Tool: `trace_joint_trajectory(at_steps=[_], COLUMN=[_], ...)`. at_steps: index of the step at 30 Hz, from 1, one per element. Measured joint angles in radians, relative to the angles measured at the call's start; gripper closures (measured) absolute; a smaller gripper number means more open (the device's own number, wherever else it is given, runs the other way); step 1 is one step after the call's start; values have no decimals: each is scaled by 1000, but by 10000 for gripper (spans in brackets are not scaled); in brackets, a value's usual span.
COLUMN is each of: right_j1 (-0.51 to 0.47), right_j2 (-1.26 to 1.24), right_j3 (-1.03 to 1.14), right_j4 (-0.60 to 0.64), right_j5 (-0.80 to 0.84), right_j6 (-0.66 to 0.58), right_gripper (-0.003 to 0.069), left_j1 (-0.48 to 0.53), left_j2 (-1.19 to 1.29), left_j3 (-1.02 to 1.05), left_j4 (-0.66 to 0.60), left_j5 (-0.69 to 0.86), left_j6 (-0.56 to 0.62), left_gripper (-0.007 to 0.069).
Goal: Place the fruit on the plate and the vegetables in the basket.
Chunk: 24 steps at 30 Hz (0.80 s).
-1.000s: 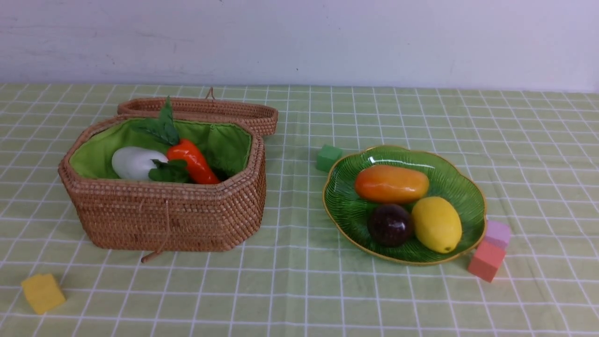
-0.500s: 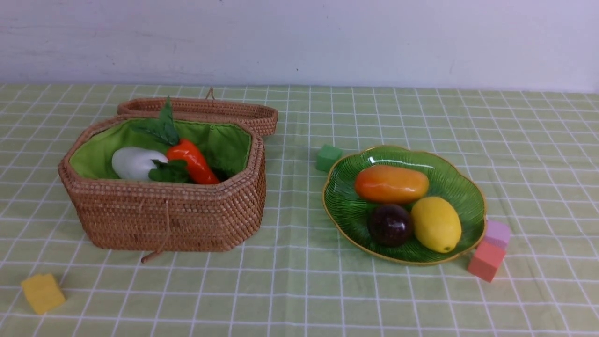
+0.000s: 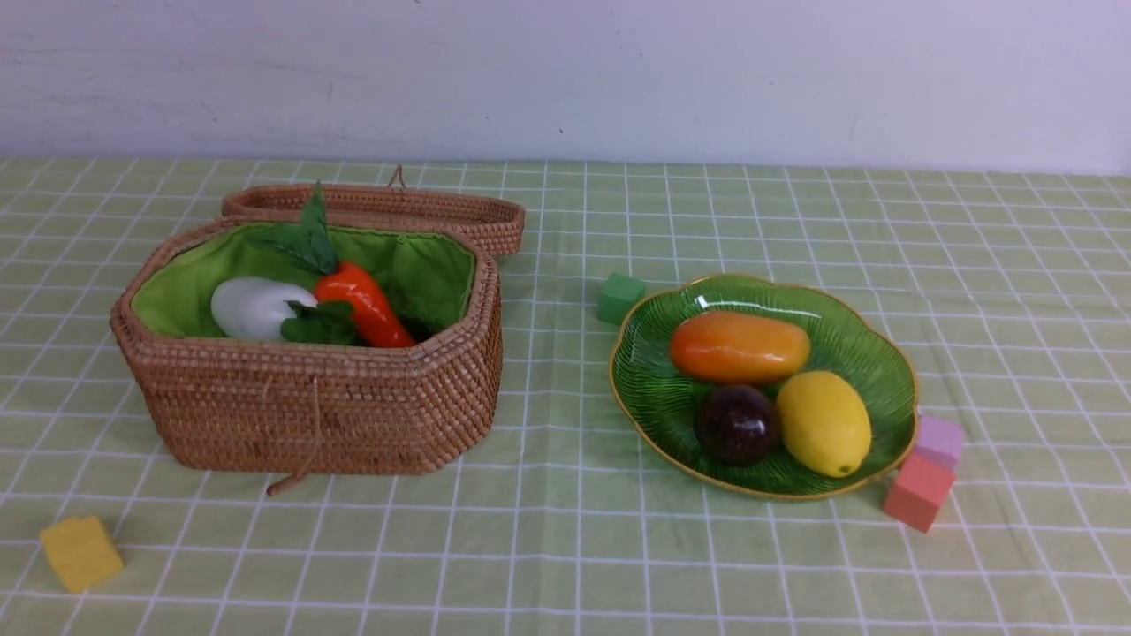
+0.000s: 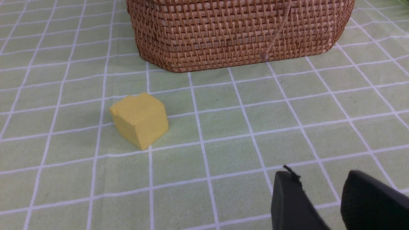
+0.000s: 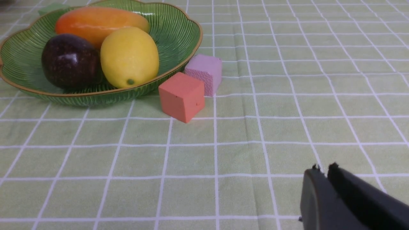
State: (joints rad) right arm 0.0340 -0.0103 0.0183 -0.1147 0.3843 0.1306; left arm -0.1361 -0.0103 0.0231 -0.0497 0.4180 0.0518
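The open wicker basket (image 3: 309, 406) stands on the left, its lid (image 3: 380, 208) folded back. Inside it lie a white radish (image 3: 252, 307) and an orange-red carrot (image 3: 367, 305) with green leaves. On the right, the green plate (image 3: 870, 358) holds the mango (image 3: 738, 346), the dark round fruit (image 3: 736, 424) and the lemon (image 3: 823, 422). Neither arm shows in the front view. My left gripper (image 4: 321, 179) hovers open and empty over the cloth, short of the basket wall (image 4: 236, 28). Over bare cloth, away from the plate (image 5: 179, 32), my right gripper (image 5: 324, 167) is shut on nothing.
A yellow cube (image 3: 79, 552) sits at the front left. A green cube (image 3: 618, 298) lies behind the plate. A red cube (image 3: 917, 492) and a pink cube (image 3: 939, 440) touch the plate's front right rim. A checked green cloth covers the table.
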Motion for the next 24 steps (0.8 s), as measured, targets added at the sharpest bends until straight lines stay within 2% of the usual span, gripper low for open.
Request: trace_joint_trajectory(at_steps=[24], right_j1=[0], right_j2=[0], right_j3=[0], right_j4=[0], right_j5=[0], right_j6=[0], right_gripper=[574], left_j1=[0], left_j2=[0], left_j3=[0], left_j4=[0], left_j5=[0], left_j6=[0], left_gripper=[386])
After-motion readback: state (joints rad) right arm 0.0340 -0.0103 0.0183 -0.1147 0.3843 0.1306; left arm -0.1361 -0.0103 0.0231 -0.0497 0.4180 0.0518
